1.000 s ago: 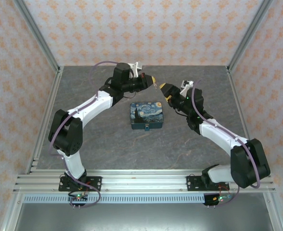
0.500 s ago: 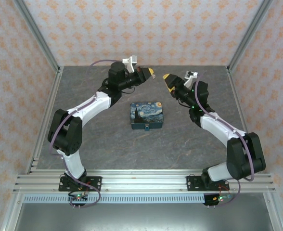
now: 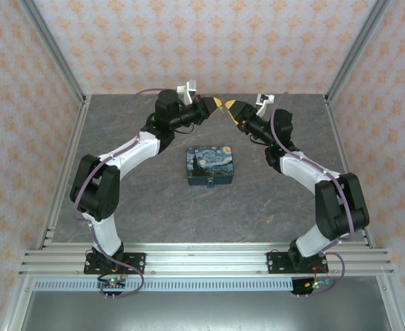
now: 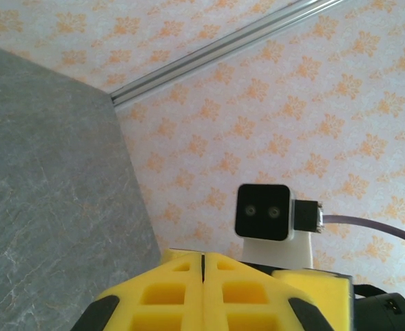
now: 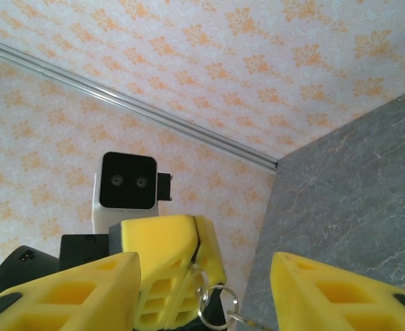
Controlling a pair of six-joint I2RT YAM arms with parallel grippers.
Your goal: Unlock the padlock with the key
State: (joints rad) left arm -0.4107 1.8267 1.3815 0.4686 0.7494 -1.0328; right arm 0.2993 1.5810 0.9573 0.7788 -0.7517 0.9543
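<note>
Evidently the key (image 5: pixel 238 318) is dangled on its ring from the left gripper (image 3: pixel 218 103), which is pressed shut on it and held high, probably for a handover to the right gripper (image 3: pixel 230 108), whose jaws are spread apart just beside it. The padlock (image 3: pixel 209 183) is seen at the near edge of the tin (image 3: pixel 211 162), down on the surface (image 3: pixel 154 200). The key's blade can hardly be made out.
</note>
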